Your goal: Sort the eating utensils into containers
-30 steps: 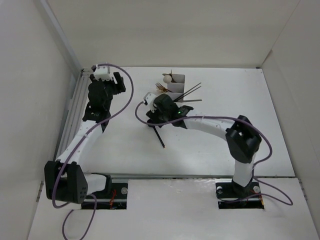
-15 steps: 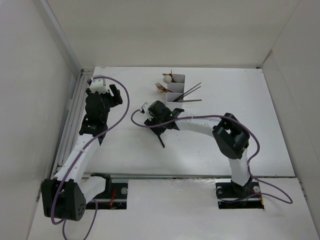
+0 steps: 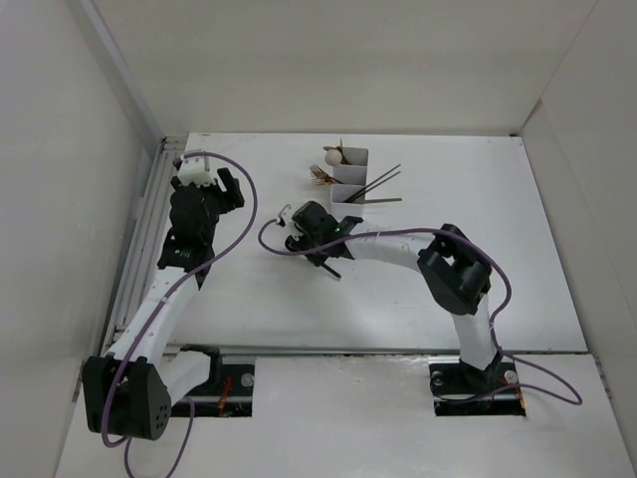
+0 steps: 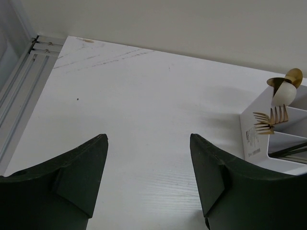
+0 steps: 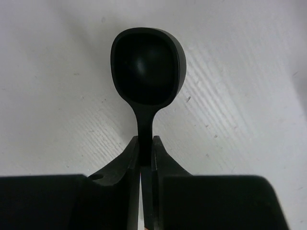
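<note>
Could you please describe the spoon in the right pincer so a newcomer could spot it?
Find the white box at the far side; the right pincer sits just in front of it. The spoon it grips is all black, unlike the gold forks in the box.

Black spoon [image 5: 147, 67]: matt black, bowl and handle alike.
Table [image 4: 144, 96]: white, with faint streaky grain and a few dark specks.
Box [image 4: 249, 125]: white, a small patch of dark print on one side.
Forks [image 4: 271, 117]: coppery gold.
Spoons in the box [image 4: 286, 86]: two gold, one creamy white.
Chopsticks [image 3: 378, 181]: dark.
Cables [image 3: 249, 184]: purple.
Arms [image 3: 149, 309]: white links, black joints.
</note>
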